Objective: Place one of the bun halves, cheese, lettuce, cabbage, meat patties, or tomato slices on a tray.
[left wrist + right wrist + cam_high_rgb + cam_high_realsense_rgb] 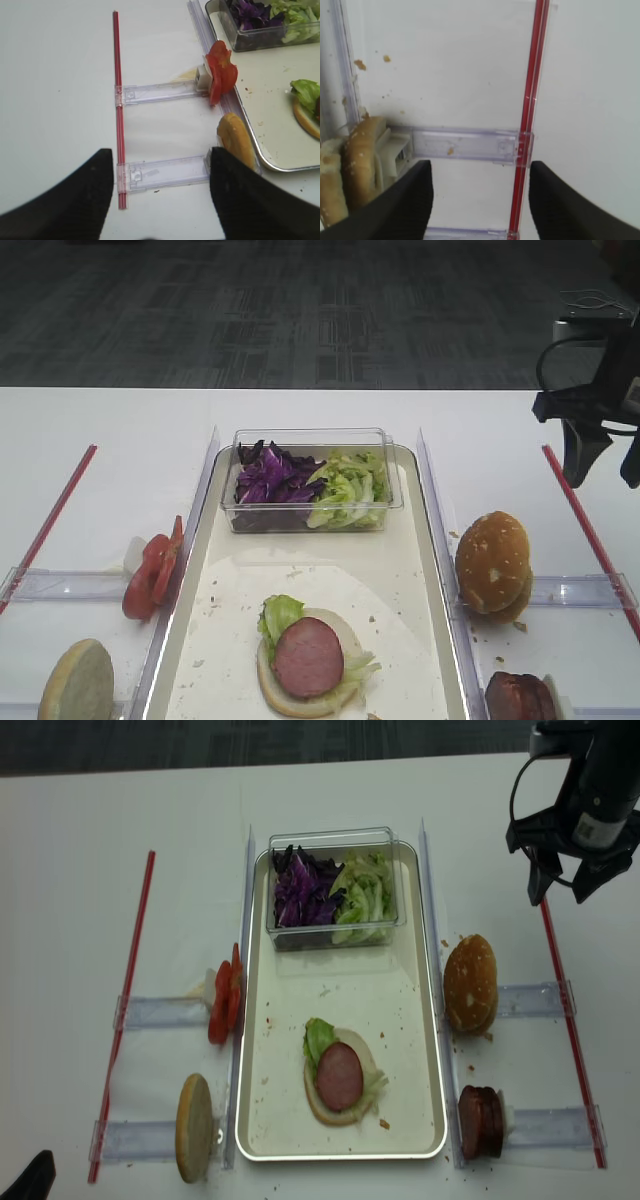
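From the high front view, the tray (432,570) sits in the middle of the white tabletop (100,440). A clear plastic box (310,480) stands at the tray's far end, with purple cabbage (270,478) on its left side and green lettuce (350,485) on its right. At the tray's near end lies a bun base with lettuce and one meat patty (308,656) on top. Tomato slices (152,570) stand up just outside the tray's left edge. A pale bun half (76,681) stands near the left front corner. Sesame bun halves (493,564) stand just outside the tray's right edge, with more meat patties (520,698) nearer the front. The right gripper (604,472) hangs over the far right side, open wide and holding nothing.

The right wrist view shows that gripper's two dark fingers (410,202) spread far apart above a red strip (530,110), with bun edges at the left.

The left wrist view shows the left gripper (160,195) open wide and empty, above the clear holders beside the tomato slices.

The top view shows the same layout, and the left gripper shows only as a dark tip at the front left corner.
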`<state>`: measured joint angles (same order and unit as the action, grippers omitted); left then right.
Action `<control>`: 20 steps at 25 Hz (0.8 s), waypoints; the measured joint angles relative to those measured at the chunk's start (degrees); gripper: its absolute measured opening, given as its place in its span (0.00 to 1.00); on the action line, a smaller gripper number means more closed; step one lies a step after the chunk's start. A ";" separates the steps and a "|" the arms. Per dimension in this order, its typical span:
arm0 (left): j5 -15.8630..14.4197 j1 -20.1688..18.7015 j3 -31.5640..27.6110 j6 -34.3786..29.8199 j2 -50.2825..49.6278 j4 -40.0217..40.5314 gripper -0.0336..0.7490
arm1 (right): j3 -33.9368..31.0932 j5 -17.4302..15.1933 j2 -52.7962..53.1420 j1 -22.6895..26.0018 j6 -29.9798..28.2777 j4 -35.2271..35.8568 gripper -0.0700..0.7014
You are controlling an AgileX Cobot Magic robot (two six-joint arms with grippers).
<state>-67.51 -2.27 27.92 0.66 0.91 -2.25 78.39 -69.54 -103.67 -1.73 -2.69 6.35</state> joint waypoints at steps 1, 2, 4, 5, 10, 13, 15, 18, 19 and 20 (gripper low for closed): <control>0.00 0.00 0.00 0.00 0.00 0.00 0.59 | -1.03 0.00 1.29 0.00 0.00 0.00 0.65; 0.00 0.00 0.00 0.00 0.00 0.00 0.59 | -2.25 0.00 2.38 0.00 0.00 0.00 0.65; 0.00 0.00 0.00 0.00 0.00 0.00 0.59 | -4.73 -0.09 4.97 0.04 0.00 0.11 0.65; 0.00 0.00 0.00 0.00 0.00 0.00 0.59 | -5.86 -0.09 6.20 0.04 0.00 0.11 0.65; 0.00 0.00 0.00 0.00 0.00 0.00 0.59 | -12.77 -0.09 11.08 0.04 0.00 0.23 0.65; 0.00 0.00 0.00 0.00 0.00 0.00 0.59 | -17.02 -0.09 14.33 0.04 0.00 0.23 0.65; 0.00 0.00 0.00 0.00 0.00 0.00 0.59 | -19.98 -0.09 16.83 0.04 0.00 0.23 0.65; 0.00 0.00 0.00 0.00 0.00 0.00 0.59 | -24.00 0.30 20.49 0.04 0.00 0.23 0.65; 0.00 0.00 0.00 0.00 0.00 0.00 0.59 | -25.13 0.71 21.78 0.04 0.00 0.33 0.65; 0.00 0.00 0.00 0.00 0.00 0.00 0.59 | -26.47 1.16 22.81 0.04 0.00 0.32 0.65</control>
<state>-67.51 -2.27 27.92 0.66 0.91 -2.25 51.92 -68.38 -80.86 -1.69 -2.69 6.67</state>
